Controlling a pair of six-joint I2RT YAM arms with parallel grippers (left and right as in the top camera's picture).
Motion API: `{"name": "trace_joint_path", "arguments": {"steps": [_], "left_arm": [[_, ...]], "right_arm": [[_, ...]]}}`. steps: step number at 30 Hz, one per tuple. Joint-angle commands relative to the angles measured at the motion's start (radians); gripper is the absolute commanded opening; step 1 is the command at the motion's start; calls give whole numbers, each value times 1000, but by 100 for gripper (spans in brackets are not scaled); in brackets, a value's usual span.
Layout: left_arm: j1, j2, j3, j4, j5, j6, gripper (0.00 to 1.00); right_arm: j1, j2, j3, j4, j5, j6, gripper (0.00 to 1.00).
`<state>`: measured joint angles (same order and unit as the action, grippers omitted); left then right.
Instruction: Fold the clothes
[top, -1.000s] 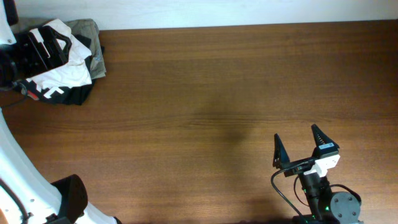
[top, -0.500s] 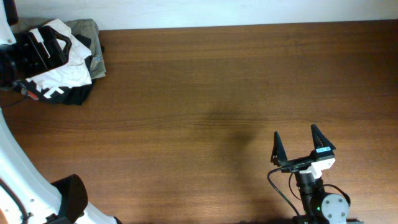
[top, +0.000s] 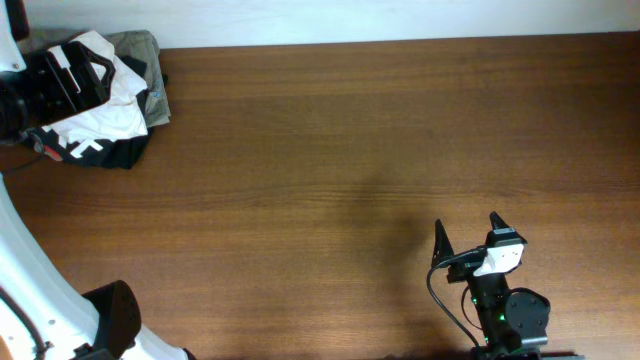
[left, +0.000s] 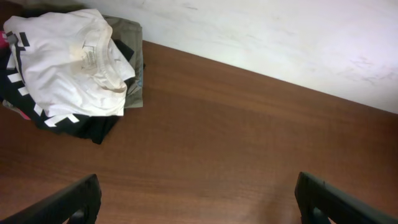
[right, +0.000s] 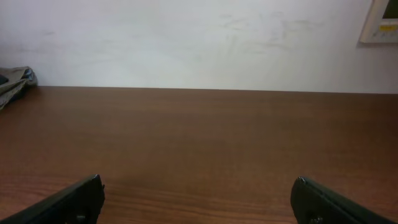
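Clothes pile near left gripper (right gripper well apart)

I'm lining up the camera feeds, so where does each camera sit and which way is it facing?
Overhead: above the table, looking straight down; left gripper by the clothes, right gripper at lower right.
Left wrist: raised, tilted down at clothes and wall; own fingers in bottom corners.
Right wrist: low, looking across the table to the wall; own fingers in bottom corners.
Shared: all three show the clothes.
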<state>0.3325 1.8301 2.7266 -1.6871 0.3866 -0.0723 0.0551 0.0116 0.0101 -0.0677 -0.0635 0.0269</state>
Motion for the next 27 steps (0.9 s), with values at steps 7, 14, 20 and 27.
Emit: {"name": "trace_joint_path", "arguments": {"steps": [7, 14, 20, 27], "left_arm": [[4, -19, 1, 0, 10, 5, 99], [4, -19, 1, 0, 10, 5, 99], [4, -19, 1, 0, 10, 5, 99], [-3, -45, -74, 0, 10, 5, 99]], "right_arm": [[10, -8, -5, -7, 16, 12, 99], [10, -8, -5, -7, 16, 12, 99], [10, -8, -5, -8, 16, 12, 99], [10, -8, -5, -7, 16, 12, 99]]}}
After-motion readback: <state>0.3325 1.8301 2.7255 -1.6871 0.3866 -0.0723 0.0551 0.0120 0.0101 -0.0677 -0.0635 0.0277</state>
